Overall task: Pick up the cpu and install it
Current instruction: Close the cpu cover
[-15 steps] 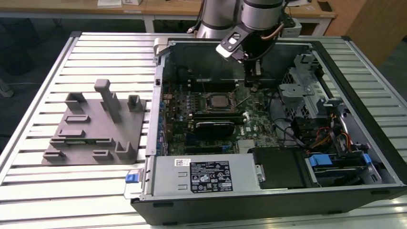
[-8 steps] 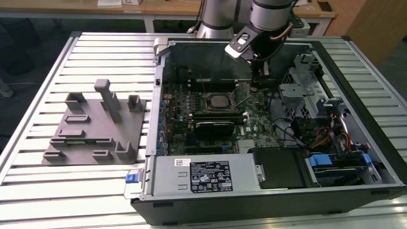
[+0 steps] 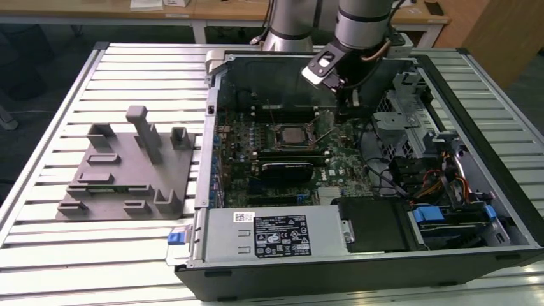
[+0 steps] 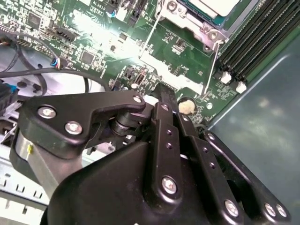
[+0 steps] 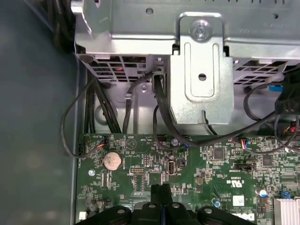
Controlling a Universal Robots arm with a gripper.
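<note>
Near the exterior view's centre, we see the cpu (image 3: 292, 134) seated in its socket (image 3: 274, 130), toward the exterior view's left of our gripper (image 3: 347, 113), whose fingers meet on nothing.

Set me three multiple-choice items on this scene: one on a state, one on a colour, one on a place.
1. The tool is: A wide open; B shut on a cable; C shut, holding nothing.
2. The fixture on the exterior view's left is: A grey; B red; C yellow.
3. The cpu lies: A on the fixture; B in the socket on the motherboard; C in the tool.

Key: 1 C, in the first wrist view the fingers meet with nothing between them. 2 A, it is grey all over. 3 B, its silvery top shows inside the socket frame.
</note>
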